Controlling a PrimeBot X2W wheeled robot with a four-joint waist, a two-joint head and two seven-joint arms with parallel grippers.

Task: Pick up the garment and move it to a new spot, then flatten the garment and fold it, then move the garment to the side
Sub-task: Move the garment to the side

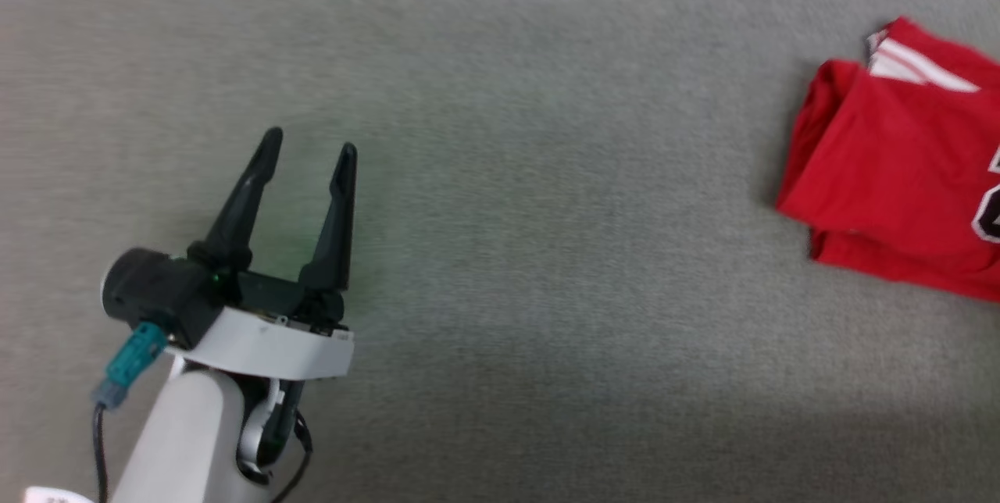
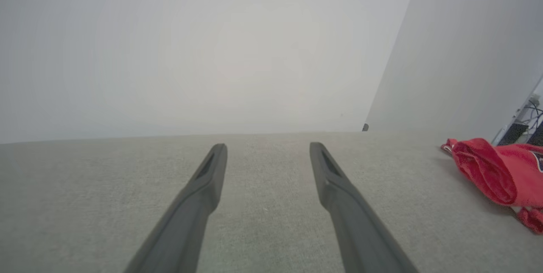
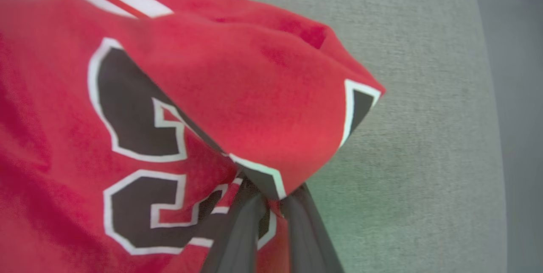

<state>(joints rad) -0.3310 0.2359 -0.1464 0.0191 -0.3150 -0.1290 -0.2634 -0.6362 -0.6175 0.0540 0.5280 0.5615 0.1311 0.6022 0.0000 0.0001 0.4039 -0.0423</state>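
Observation:
The garment (image 1: 891, 175), a red jersey with white striped trim and black white-outlined print, lies folded at the right edge of the grey surface in the head view. From the left wrist camera the garment (image 2: 496, 171) is a bunched red heap at the far right. My left gripper (image 1: 308, 145) hovers open at the lower left, far from the cloth, and the left gripper (image 2: 267, 148) has nothing between its fingers. In the right wrist view my right gripper (image 3: 273, 194) is shut on a fold of the garment (image 3: 254, 95), which drapes over its fingertips.
Grey carpet-like surface (image 1: 547, 253) stretches between the left gripper and the garment. A pale wall (image 2: 212, 52) rises behind the surface's far edge, with a corner and some cables and dark equipment (image 2: 524, 126) at the far right.

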